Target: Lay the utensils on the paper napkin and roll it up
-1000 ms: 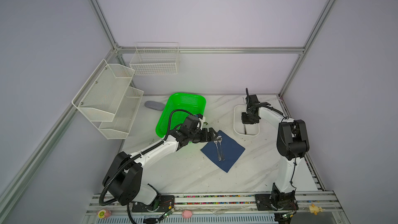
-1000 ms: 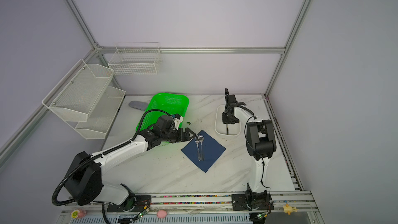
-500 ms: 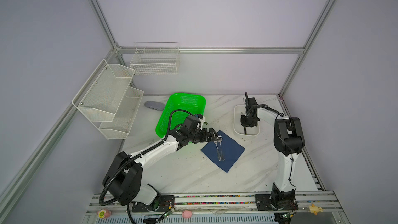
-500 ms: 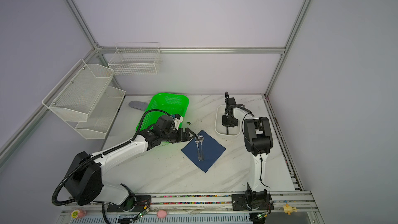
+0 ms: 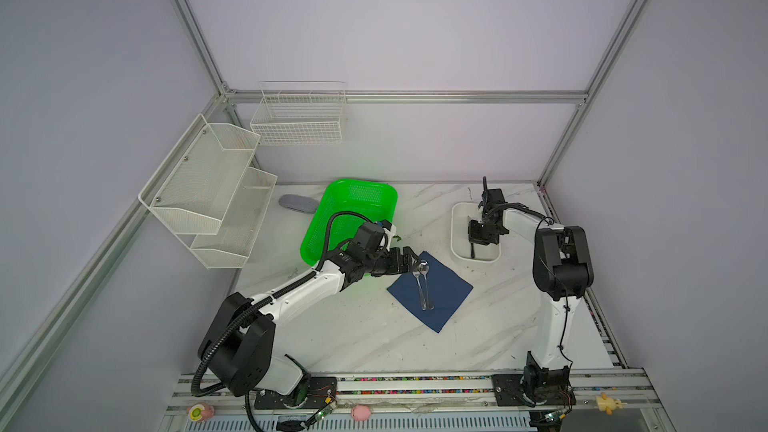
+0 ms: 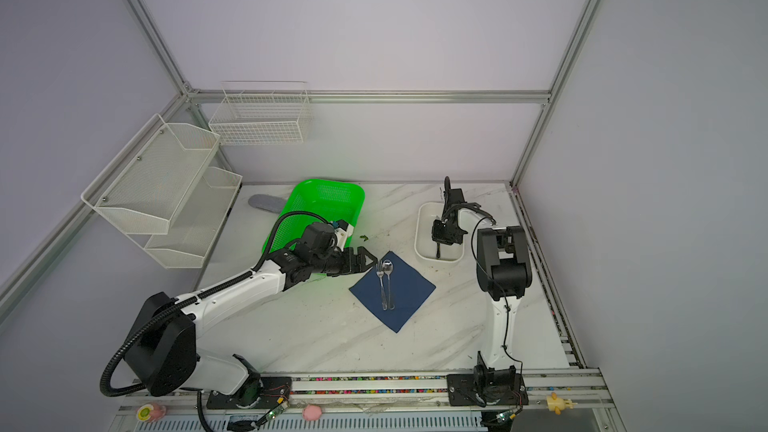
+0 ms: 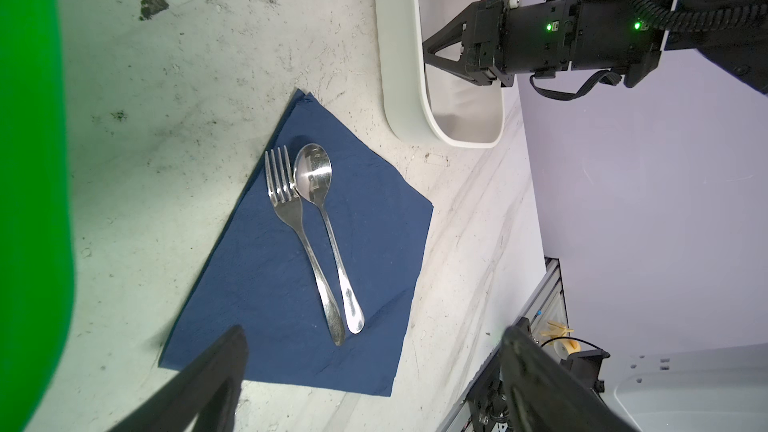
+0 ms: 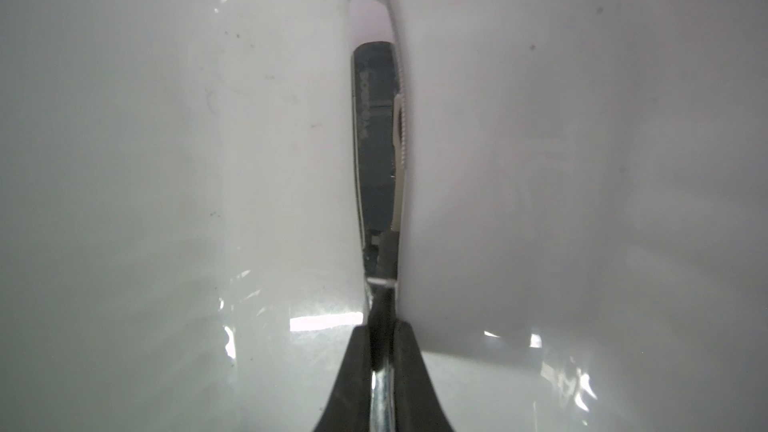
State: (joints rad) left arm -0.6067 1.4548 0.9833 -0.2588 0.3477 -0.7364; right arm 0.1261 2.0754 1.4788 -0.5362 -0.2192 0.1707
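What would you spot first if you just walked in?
The bright green basket glows near the back. Beside it, a shiny fork and spoon lie together on the navy napkin. On the right, the right gripper pinches a knife in the white tray.

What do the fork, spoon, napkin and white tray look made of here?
The fork and spoon look like polished metal, likely steel: mirror-like reflections. The napkin looks like matte navy paper, softly creased; thin cloth is possible. The white tray is glossy, with sharp highlights: plastic or ceramic, cannot tell which.
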